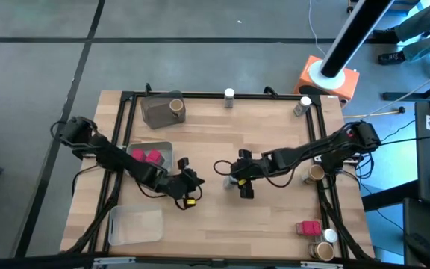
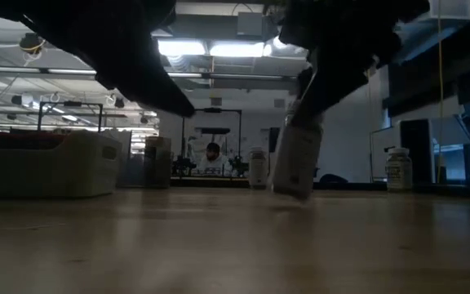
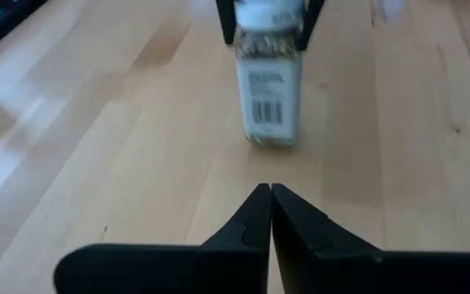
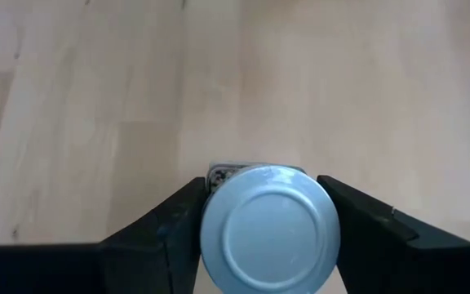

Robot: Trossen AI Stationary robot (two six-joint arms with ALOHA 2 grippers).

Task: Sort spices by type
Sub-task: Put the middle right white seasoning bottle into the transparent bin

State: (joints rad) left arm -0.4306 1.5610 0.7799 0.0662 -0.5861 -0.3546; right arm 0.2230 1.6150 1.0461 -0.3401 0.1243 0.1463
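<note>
Two pink packets (image 1: 146, 156) are already placed in the left tray (image 1: 167, 146). A white-capped jar (image 4: 268, 229) is gripped by the right gripper (image 1: 239, 181); most spices remain unsorted. The left gripper (image 3: 270, 214) is closed, empty.

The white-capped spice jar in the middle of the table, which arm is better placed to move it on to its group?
The right. The right gripper is already shut on the white-capped jar at its cap, while the left gripper is shut and empty, pointing at the jar from a short way off.

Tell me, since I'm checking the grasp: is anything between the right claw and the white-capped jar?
Nothing visible. The right claw already has its fingers against the white-capped jar.
</note>
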